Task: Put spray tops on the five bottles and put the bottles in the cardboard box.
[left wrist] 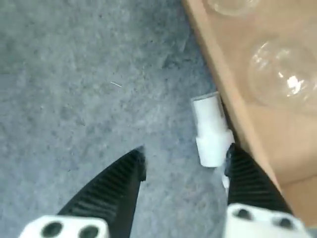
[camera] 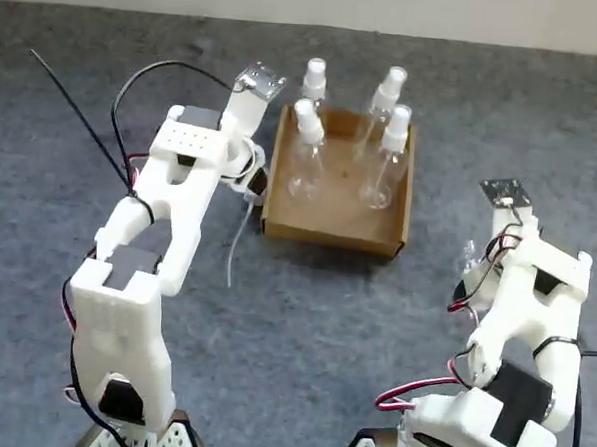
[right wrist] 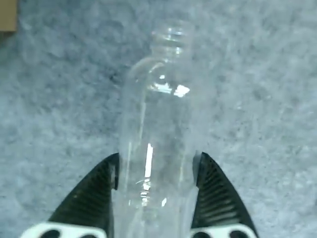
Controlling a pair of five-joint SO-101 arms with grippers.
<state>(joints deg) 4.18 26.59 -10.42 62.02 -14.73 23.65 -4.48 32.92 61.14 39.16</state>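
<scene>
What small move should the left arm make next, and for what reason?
Probably lower the left gripper and close it on the spray top, which lies on the carpet beside the cardboard box, close to one of the open fingers. The right gripper holds a bottle whose neck has no top.

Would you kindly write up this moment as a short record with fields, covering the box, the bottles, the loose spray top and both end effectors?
cardboard box: holds four capped bottles, upright
spray top: loose, lying on the grey carpet beside the box's outer wall
left end effector: open, low beside the box, one end of the spray top between its fingers
uncapped bottle: clear, neck bare, outside the box
right end effector: closed on the uncapped bottle's body
remaining: one top to fit, one bottle to box
</scene>
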